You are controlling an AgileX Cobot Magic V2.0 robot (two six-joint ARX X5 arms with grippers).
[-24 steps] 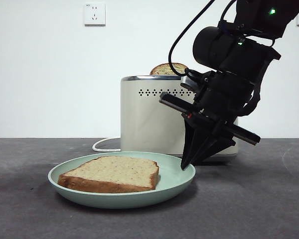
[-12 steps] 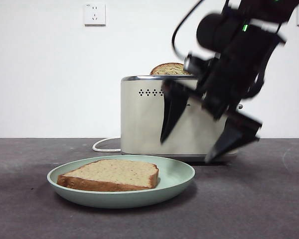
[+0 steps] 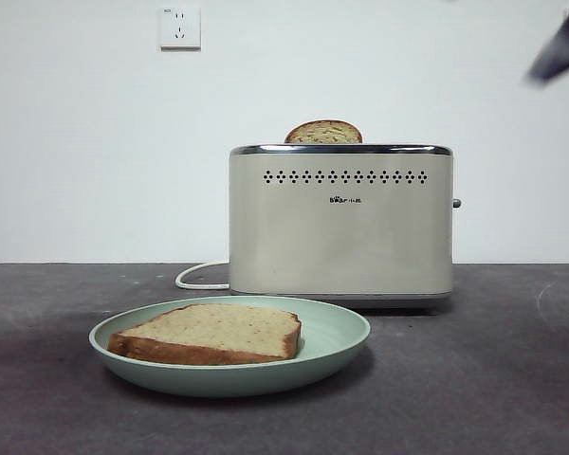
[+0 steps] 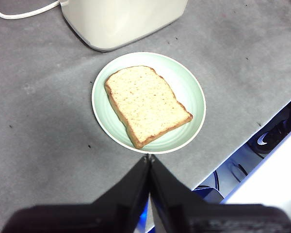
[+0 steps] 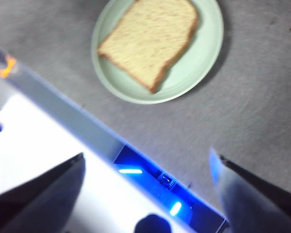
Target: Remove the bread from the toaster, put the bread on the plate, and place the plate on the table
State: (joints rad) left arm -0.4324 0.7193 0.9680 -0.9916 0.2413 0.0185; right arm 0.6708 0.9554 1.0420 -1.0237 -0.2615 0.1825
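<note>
A pale green plate [image 3: 229, 355] sits flat on the dark grey surface [image 3: 493, 379], left of centre, with the bread [image 3: 209, 333] lying flat inside it. Just behind and to the right stands the cream toaster [image 3: 341, 227], a smaller slice [image 3: 323, 132] poking from its slot and a white cord [image 3: 199, 277] trailing left. The left tool [image 4: 149, 160] hangs above the surface's near edge, jaws clenched on nothing. The right tool [image 5: 145, 167] is high, jaws released and spread wide.

Second slice [image 3: 323, 132] mostly hidden inside toaster [image 3: 341, 223]; blurred dark arm tip [image 3: 561, 49] at 2 o'clock, cut by frame edge; right pincer [image 5: 145, 189] blurred.
</note>
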